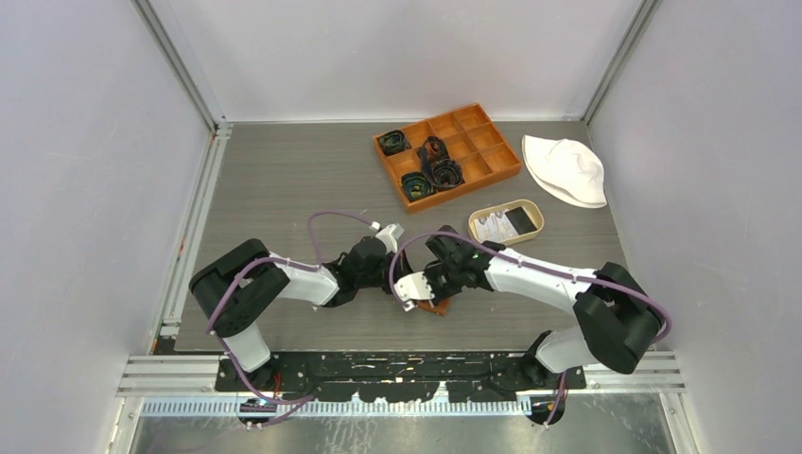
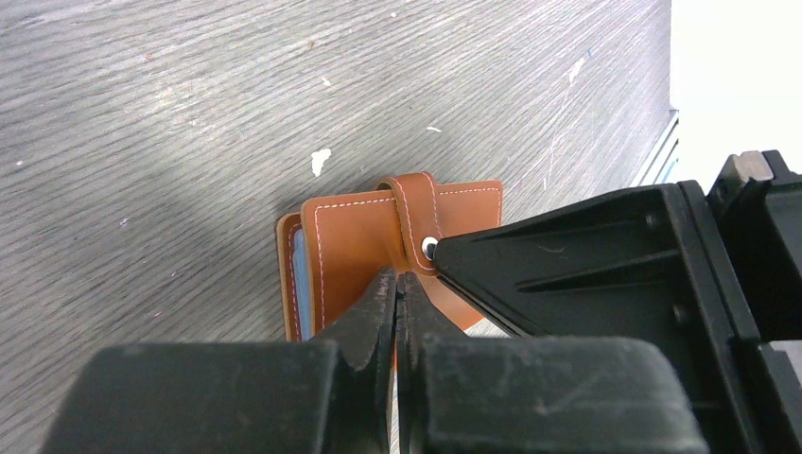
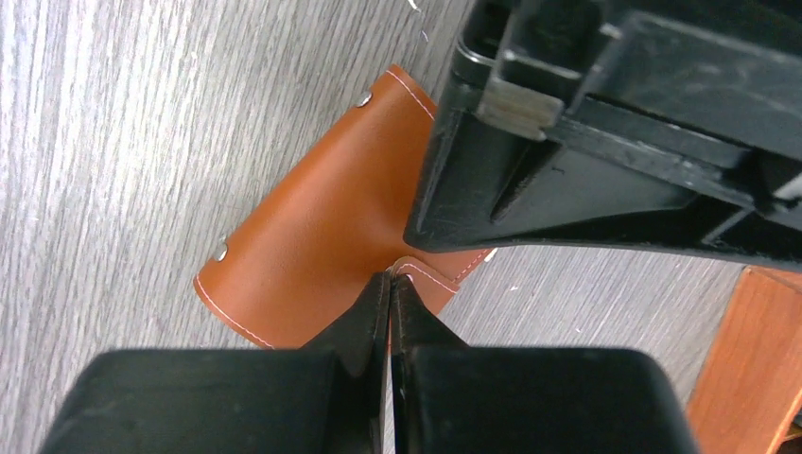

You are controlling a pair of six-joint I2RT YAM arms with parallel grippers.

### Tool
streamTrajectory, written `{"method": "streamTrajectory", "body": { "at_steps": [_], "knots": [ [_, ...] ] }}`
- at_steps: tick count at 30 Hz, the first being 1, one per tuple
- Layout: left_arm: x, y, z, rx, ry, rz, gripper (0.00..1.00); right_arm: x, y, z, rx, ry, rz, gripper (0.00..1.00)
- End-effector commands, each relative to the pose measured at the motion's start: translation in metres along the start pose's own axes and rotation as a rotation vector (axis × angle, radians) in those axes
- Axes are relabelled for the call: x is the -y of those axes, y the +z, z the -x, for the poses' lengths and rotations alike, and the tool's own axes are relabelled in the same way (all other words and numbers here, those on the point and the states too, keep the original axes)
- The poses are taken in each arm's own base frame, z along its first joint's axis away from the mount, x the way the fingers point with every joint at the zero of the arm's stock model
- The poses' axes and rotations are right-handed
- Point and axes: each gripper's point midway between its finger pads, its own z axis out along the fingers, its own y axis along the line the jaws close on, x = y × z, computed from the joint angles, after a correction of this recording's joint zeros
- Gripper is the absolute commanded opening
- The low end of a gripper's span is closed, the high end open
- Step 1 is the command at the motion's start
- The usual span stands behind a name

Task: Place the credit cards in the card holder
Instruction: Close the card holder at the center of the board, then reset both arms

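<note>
Brown leather folding card holder (image 2: 355, 251) lay on the grey desk (image 2: 142, 113), toward the arm bases from the beige oval tray (image 1: 539, 216). Left pincer (image 2: 397, 284) and right pincer (image 3: 390, 282) were both clenched, tips touching its leather from opposite sides, equally near. Whether either actually pinched it couldn't be told.

White-shelled left arm (image 1: 307, 281) and right arm (image 1: 534, 274), lower centre, black joints, looping purple cables (image 1: 326, 218); left gripper (image 2: 395, 284) scuffed black plastic.

Grey wood-grain table (image 1: 274, 189), plain white walls (image 1: 407, 47), aluminium corner rails (image 1: 175, 59), even light
</note>
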Motion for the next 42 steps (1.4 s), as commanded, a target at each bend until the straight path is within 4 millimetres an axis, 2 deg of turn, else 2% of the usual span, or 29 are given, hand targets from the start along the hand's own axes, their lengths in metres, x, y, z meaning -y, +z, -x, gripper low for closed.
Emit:
{"method": "streamTrajectory", "body": {
  "at_steps": [1, 8, 10, 12, 14, 17, 21, 24, 26, 28, 29, 30, 34, 37, 39, 42],
  "knots": [
    [-0.003, 0.0, 0.003, 0.028, 0.023, 0.006, 0.0, -0.072, 0.008, -0.031, -0.124, 0.014, 0.235, 0.01],
    [0.003, -0.003, 0.005, 0.031, 0.025, -0.013, 0.0, -0.085, 0.01, -0.042, -0.182, -0.038, 0.27, 0.01],
    [0.005, -0.005, 0.005, 0.034, 0.027, -0.021, 0.0, -0.083, 0.01, -0.042, -0.185, -0.027, 0.261, 0.01],
    [0.011, -0.009, 0.008, 0.042, 0.034, -0.036, 0.0, -0.074, 0.012, -0.036, -0.171, 0.019, 0.221, 0.01],
    [0.018, -0.016, 0.012, 0.048, 0.053, -0.046, 0.05, -0.048, 0.011, -0.019, -0.125, 0.107, 0.137, 0.18],
    [0.025, -0.029, 0.021, 0.064, 0.089, -0.026, 0.15, -0.011, -0.004, 0.001, -0.051, 0.233, 0.027, 0.36],
    [0.026, -0.051, 0.032, 0.107, 0.136, 0.024, 0.22, 0.022, -0.041, 0.008, 0.03, 0.311, -0.107, 0.53],
    [0.029, -0.071, 0.038, 0.132, 0.182, 0.049, 0.25, 0.029, -0.075, 0.01, 0.101, 0.351, -0.177, 0.65],
    [0.035, -0.088, 0.044, 0.168, 0.208, 0.048, 0.25, 0.034, -0.098, 0.008, 0.125, 0.366, -0.245, 0.77],
    [0.041, -0.105, 0.05, 0.2, 0.233, 0.043, 0.26, 0.046, -0.129, 0.004, 0.138, 0.427, -0.363, 0.88],
    [0.045, -0.114, 0.052, 0.215, 0.245, 0.04, 0.3, 0.053, -0.147, 0.003, 0.151, 0.476, -0.432, 0.96],
    [0.049, -0.123, 0.056, 0.239, 0.255, 0.035, 0.35, 0.061, -0.166, 0.001, 0.168, 0.529, -0.501, 0.99],
    [0.067, -0.158, 0.07, 0.342, 0.303, -0.009, 0.65, 0.091, -0.236, -0.012, 0.283, 0.912, -0.822, 0.99],
    [0.081, -0.19, 0.084, 0.433, 0.303, -0.027, 0.88, 0.096, -0.268, -0.012, 0.34, 1.066, -0.953, 1.0],
    [0.092, -0.213, 0.091, 0.481, 0.309, -0.044, 0.97, 0.092, -0.283, 0.002, 0.379, 1.08, -0.943, 1.0],
    [0.112, -0.248, 0.097, 0.538, 0.323, -0.096, 0.99, 0.084, -0.301, 0.031, 0.447, 1.046, -0.87, 1.0]
  ]
}}
